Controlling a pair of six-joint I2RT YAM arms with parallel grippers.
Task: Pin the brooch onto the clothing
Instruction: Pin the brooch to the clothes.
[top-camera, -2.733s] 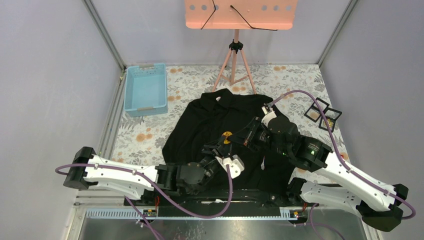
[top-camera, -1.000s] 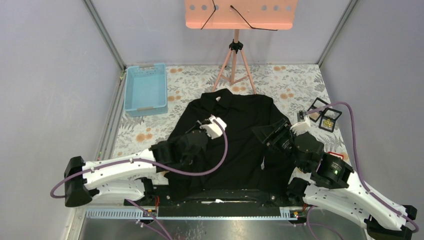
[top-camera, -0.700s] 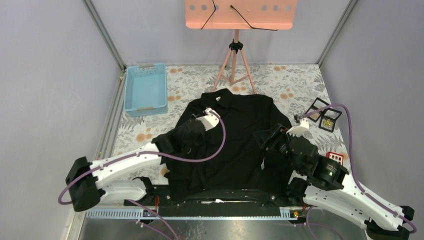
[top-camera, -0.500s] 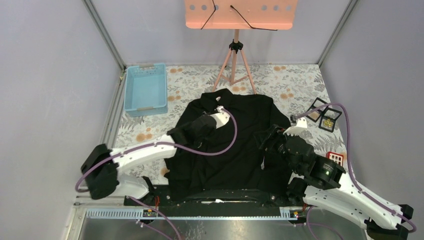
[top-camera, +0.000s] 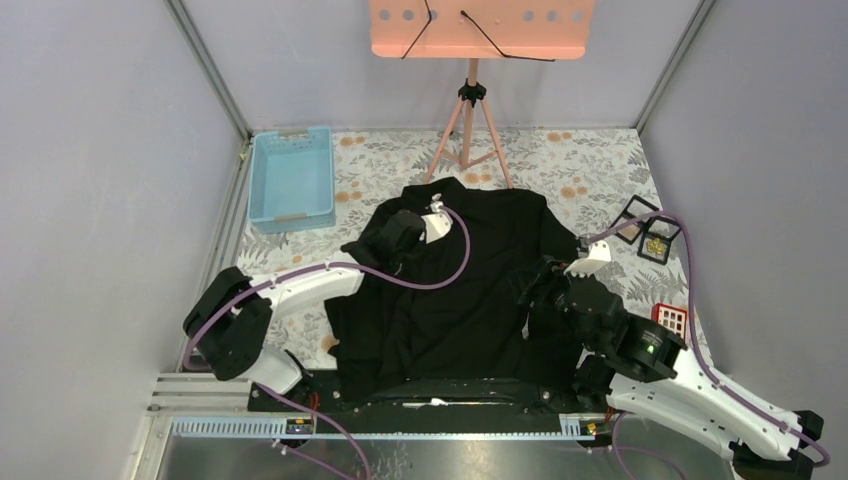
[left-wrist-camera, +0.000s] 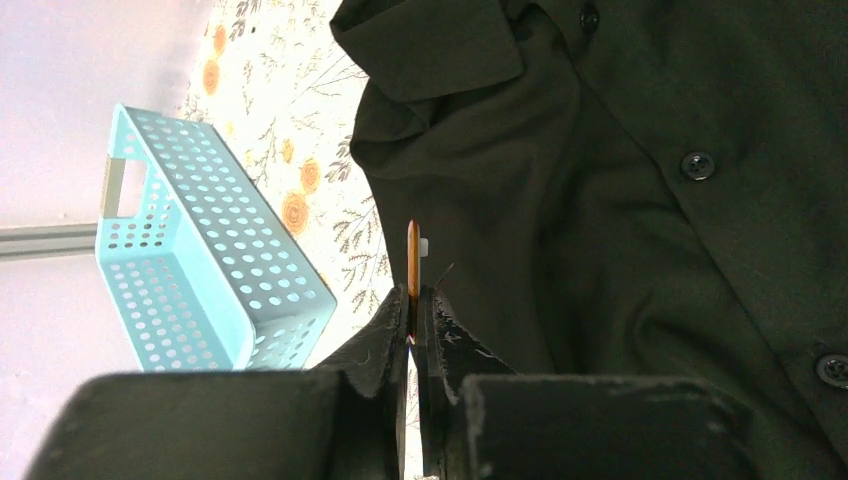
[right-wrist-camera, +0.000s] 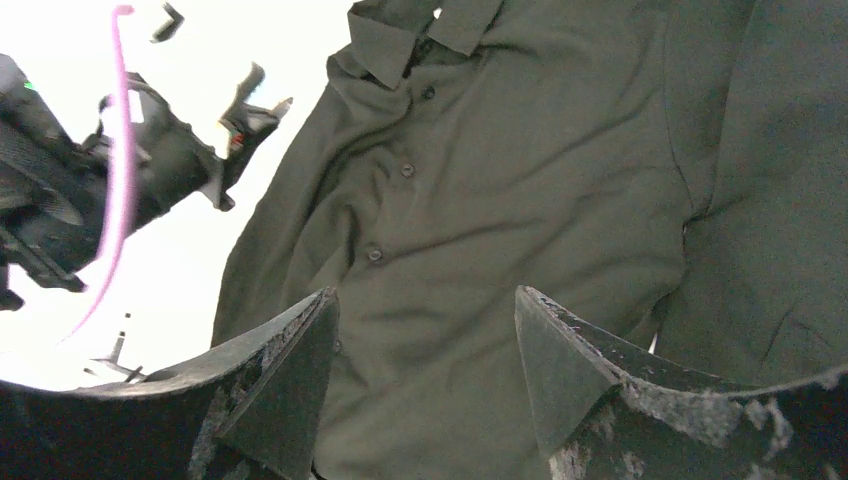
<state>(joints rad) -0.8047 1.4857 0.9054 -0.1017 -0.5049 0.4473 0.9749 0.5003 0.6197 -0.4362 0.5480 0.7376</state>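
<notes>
– Where do we have room on the bench?

– The black shirt (top-camera: 470, 290) fills the middle. Its hem lies at the near edge and its collar toward the far edge, so its long axis runs near to far, button front up. The flowered cloth (top-camera: 590, 160) lies bare toward the far right corner. The blue basket (top-camera: 290, 178) stands in the far left corner, apart from the shirt. The pink stand (top-camera: 470, 130) straddles the far edge just past the collar. Some small framed squares (top-camera: 645, 230) lie by the right edge.

– And the arms?

– The left arm (top-camera: 290, 285) stretches from the near left corner across the sleeve, and the left pincer (top-camera: 395, 238) hovers over the shoulder beside the collar. The right arm (top-camera: 690, 385) is folded at the near right corner, with the right pincer (top-camera: 533, 283) over the shirt's right side.

– How do the pincers stand?

– In the left wrist view we see the left pincer (left-wrist-camera: 415, 295) pressed narrow on a thin orange piece, which we take for the brooch (left-wrist-camera: 412, 250). It shows edge-on, its length running straight out past the tips, above the shoulder seam. In the right wrist view the right pincer (right-wrist-camera: 425, 320) is spread wide with nothing between its fingers (right-wrist-camera: 290, 370).
</notes>
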